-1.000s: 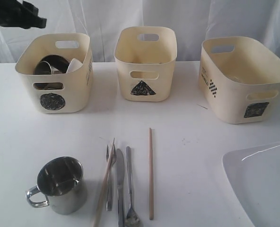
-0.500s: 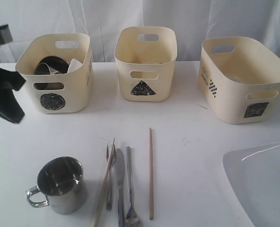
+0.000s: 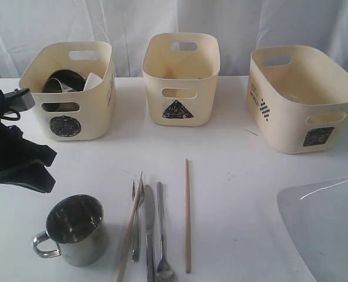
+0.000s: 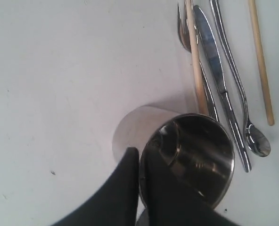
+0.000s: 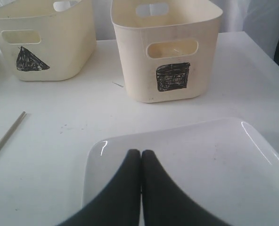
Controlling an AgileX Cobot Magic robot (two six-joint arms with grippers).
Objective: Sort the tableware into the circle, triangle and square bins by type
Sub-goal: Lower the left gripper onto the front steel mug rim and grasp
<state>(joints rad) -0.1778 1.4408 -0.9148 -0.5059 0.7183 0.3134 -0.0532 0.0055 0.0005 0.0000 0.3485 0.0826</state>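
1. My left fingers [image 4: 128, 172] are clenched together with nothing between them. They hang over the near-left part of the white table [image 3: 233, 147]. The wrist view puts their tips above the rim of the shiny steel handled mug [image 3: 74, 229].
2. In the exterior view those fingers sit to the far left of the mug, with a gap between them and it.
3. The mug stands upright and empty at the near left, its handle pointing left.
4. Just right of the mug lies the cutlery, lengthwise from far to near. From left to right it is a steel fork [image 3: 135, 249], a steel knife [image 3: 149, 235] and a steel spoon [image 3: 160, 223] with its bowl at the near end.
5. One thin wooden chopstick [image 3: 129, 229] lies slanted across the fork. The second wooden chopstick [image 3: 187, 217] lies straight, a little right of the spoon.
6. Three cream plastic tubs stand along the far side. The circle-marked tub [image 3: 91, 111] is on the left and holds dark steel ware I cannot tell apart.
7. The triangle-marked tub [image 3: 180, 82] is in the middle and the wide square-marked tub [image 3: 285, 123] is on the right.
8. My right fingers [image 5: 130, 174] are clenched and empty, over the near edge of a white plastic plate [image 5: 201, 160]. The plate lies at the near right, and they do not touch it.
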